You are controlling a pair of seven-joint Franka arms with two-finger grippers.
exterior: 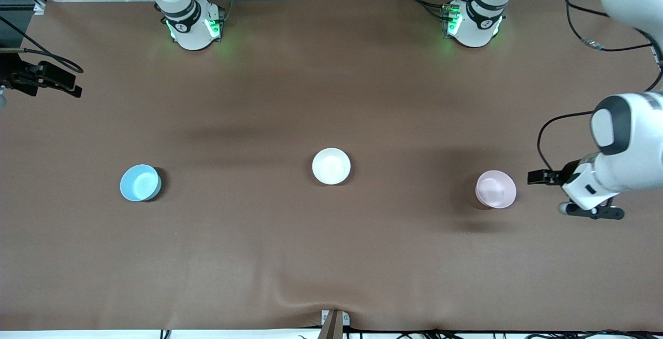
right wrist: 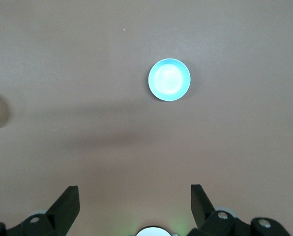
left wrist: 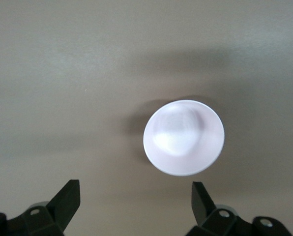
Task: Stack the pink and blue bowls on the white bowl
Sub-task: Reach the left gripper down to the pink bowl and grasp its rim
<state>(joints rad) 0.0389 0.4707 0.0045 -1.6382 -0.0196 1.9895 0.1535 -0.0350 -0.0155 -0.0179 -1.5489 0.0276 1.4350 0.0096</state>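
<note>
Three bowls stand upright and well apart in a row across the brown table (exterior: 331, 256). The white bowl (exterior: 331, 166) is central. The blue bowl (exterior: 140, 182) sits toward the right arm's end, the pink bowl (exterior: 495, 188) toward the left arm's end. Bare mat separates them; nothing lies between.

The left gripper (left wrist: 135, 202) hangs above the mat beside the pink bowl, fingers apart, holding nothing. The right gripper (right wrist: 134, 202) hangs high over the table at its own end, fingers likewise spread and empty.
</note>
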